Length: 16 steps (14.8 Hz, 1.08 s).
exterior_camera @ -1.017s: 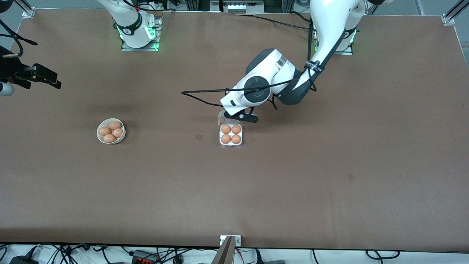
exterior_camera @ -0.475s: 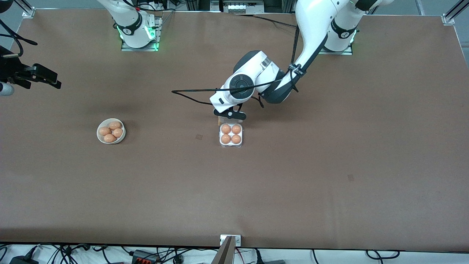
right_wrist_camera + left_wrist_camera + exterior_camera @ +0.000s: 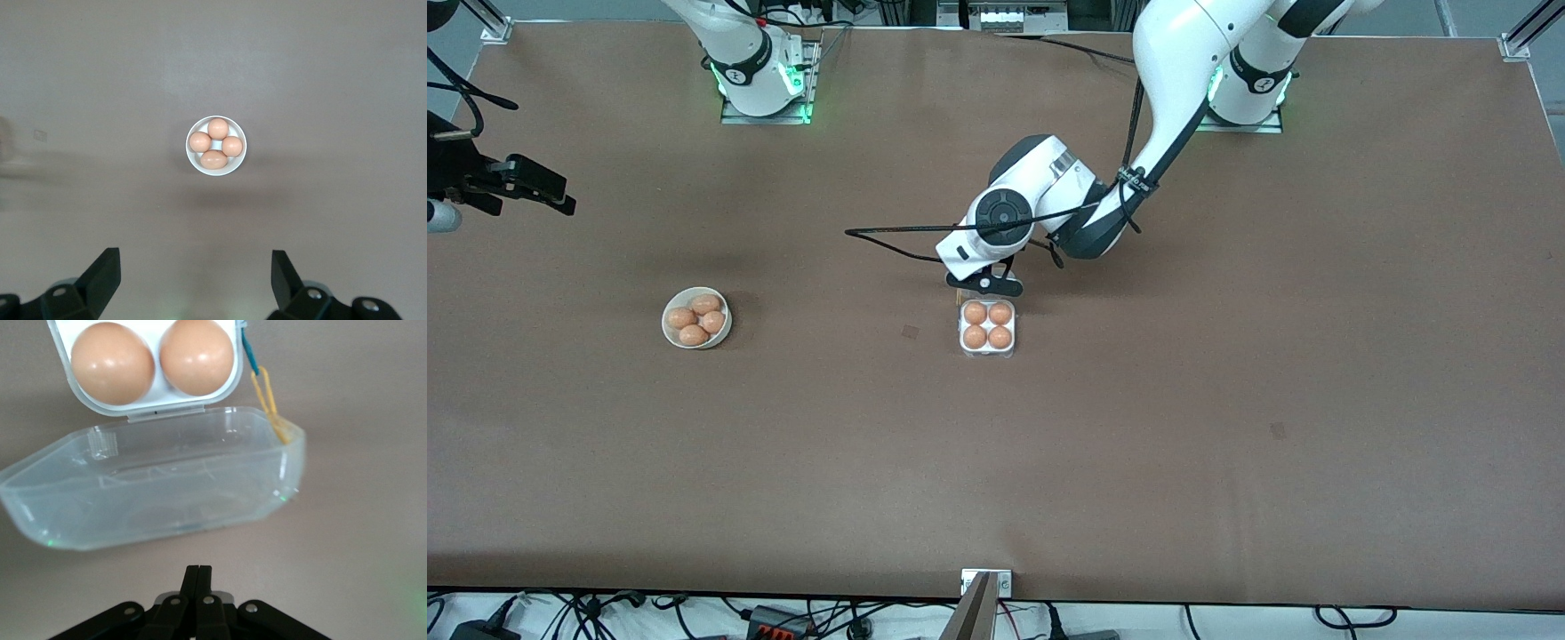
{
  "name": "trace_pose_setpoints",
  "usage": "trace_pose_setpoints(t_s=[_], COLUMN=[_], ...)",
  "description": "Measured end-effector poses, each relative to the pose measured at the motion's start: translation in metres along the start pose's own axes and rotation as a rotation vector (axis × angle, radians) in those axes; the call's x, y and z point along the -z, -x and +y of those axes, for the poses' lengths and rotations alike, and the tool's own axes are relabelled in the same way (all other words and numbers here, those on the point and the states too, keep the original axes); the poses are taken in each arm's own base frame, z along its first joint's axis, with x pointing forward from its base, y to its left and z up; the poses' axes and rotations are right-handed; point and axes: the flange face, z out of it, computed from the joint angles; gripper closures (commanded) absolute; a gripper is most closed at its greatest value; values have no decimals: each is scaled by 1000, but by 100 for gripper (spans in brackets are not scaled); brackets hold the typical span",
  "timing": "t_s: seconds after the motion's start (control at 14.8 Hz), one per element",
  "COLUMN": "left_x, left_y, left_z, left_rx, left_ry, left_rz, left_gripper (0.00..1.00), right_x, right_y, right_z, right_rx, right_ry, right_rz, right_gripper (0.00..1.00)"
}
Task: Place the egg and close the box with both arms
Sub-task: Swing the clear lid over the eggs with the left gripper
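The clear box (image 3: 987, 352) sits at mid-table with an orange-brown egg (image 3: 975, 313) in every cell. Its transparent lid (image 3: 160, 487) lies open and flat on the table, on the side toward the robot bases. My left gripper (image 3: 985, 284) is shut and empty, low over the table just at the lid's outer edge. In the left wrist view its closed fingertips (image 3: 199, 568) point at the lid, with two of the box's eggs (image 3: 113, 363) past it. My right gripper (image 3: 195, 257) is open and empty, high above the bowl.
A round white bowl (image 3: 669, 331) with several more eggs stands toward the right arm's end of the table; it also shows in the right wrist view (image 3: 193, 157). A yellow band with a blue end (image 3: 270, 403) hangs at the box's hinge corner.
My left arm has drawn in and its gripper has slid toward the right arm's end, now covering the lid in the front view. The right arm, box and bowl have not moved.
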Motion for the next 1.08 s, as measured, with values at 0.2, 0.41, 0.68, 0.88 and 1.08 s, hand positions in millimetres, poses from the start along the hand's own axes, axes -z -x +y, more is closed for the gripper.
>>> trace_pose_setpoints(t_s=[0.2, 0.41, 0.68, 0.88, 1.08], left_x=[-6, -9, -3, -3, -4], left_y=[-3, -6, -13, -20, -34], left_z=[-3, -5, -5, -6, -12], left_rx=[3, 2, 8, 14, 31], left_ry=[-9, -17, -5, 1, 5], left_rz=[-2, 8, 28, 33, 44], left_gripper=[98, 99, 99, 99, 99], right_x=[0, 0, 0, 0, 0], right_y=[0, 0, 0, 0, 0], right_z=[0, 0, 0, 0, 0], right_rx=[0, 0, 0, 0, 0], right_ry=[0, 0, 0, 0, 0], right_rz=[0, 0, 0, 0, 0], right_gripper=[0, 0, 0, 0, 0])
